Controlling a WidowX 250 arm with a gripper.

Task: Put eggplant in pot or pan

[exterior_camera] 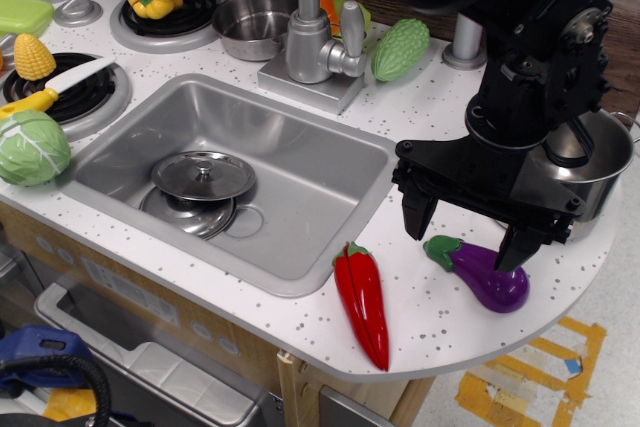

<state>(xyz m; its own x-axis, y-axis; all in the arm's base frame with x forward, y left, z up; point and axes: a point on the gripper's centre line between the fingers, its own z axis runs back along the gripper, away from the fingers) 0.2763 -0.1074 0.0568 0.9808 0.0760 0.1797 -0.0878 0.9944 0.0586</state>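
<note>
Eggplant lies on counter, ungrasped; tool hangs over it, fingers apart. Pot awaits; transfer outstanding.

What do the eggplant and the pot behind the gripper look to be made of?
The eggplant looks like moulded plastic: glossy purple skin with sharp highlights and a green cap. The pot appears to be polished stainless steel, judging by its mirror-like reflective wall, though the gripper partly hides it.

Eggplant glossy purple, green cap; pepper red; counter white, grey-speckled; pot shiny steel.
</note>
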